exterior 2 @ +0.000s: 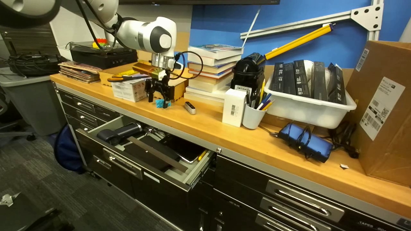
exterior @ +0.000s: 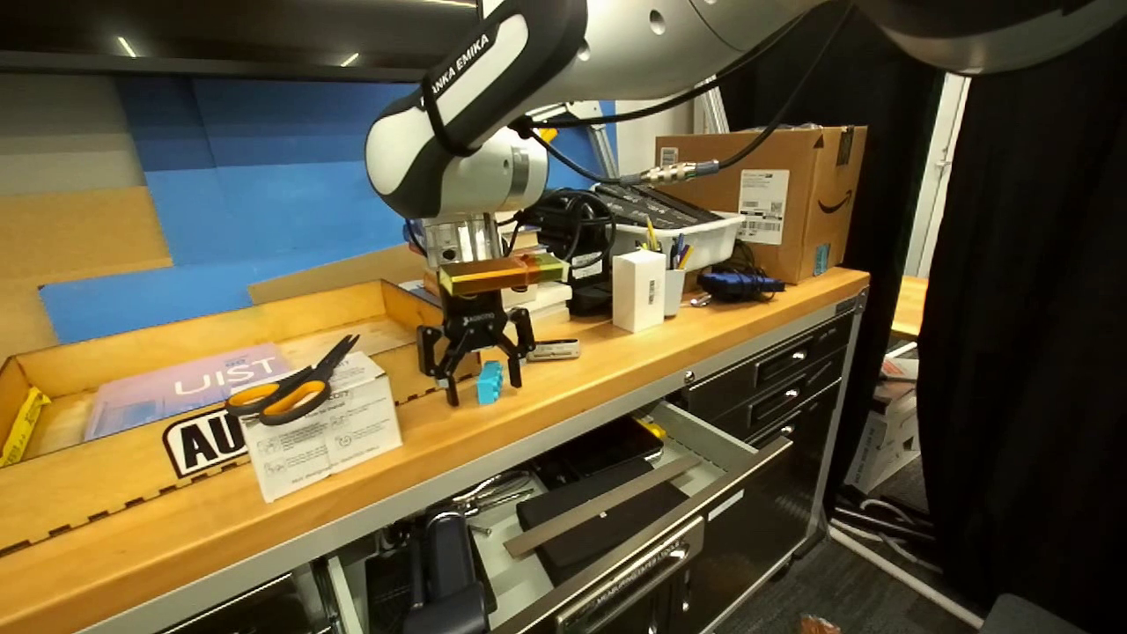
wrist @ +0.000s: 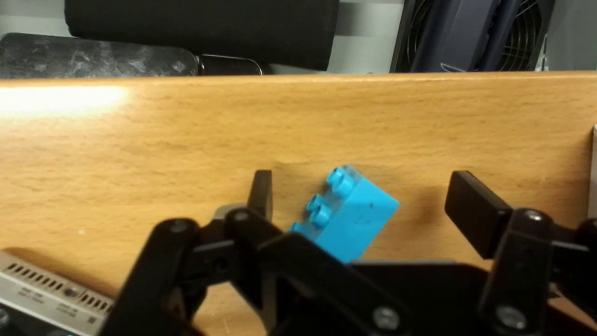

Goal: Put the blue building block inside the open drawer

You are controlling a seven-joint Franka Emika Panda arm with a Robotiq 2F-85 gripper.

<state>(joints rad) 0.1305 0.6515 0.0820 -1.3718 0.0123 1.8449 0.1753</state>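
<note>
The light-blue building block (exterior: 489, 384) lies on the wooden worktop near its front edge. It also shows in an exterior view (exterior 2: 159, 103) and in the wrist view (wrist: 359, 214), lying on its side at a slant with its studs facing one finger. My gripper (exterior: 484, 393) is open, pointing down, with its fingers on either side of the block. In the wrist view my gripper (wrist: 364, 200) shows a gap between the block and each finger; part of the block is hidden behind a finger linkage. The open drawer (exterior 2: 151, 169) is below the worktop edge, pulled out, and also shows in an exterior view (exterior: 748, 472).
The drawer holds a dark handheld tool (exterior 2: 120, 133), black cases and a long flat strip (exterior 2: 157, 154). A white box (exterior: 326, 431) with orange-handled scissors (exterior: 295, 394) stands beside the gripper. A small grey device (exterior 2: 190, 107), a book stack (exterior 2: 208, 73) and a white carton (exterior 2: 234, 107) are nearby.
</note>
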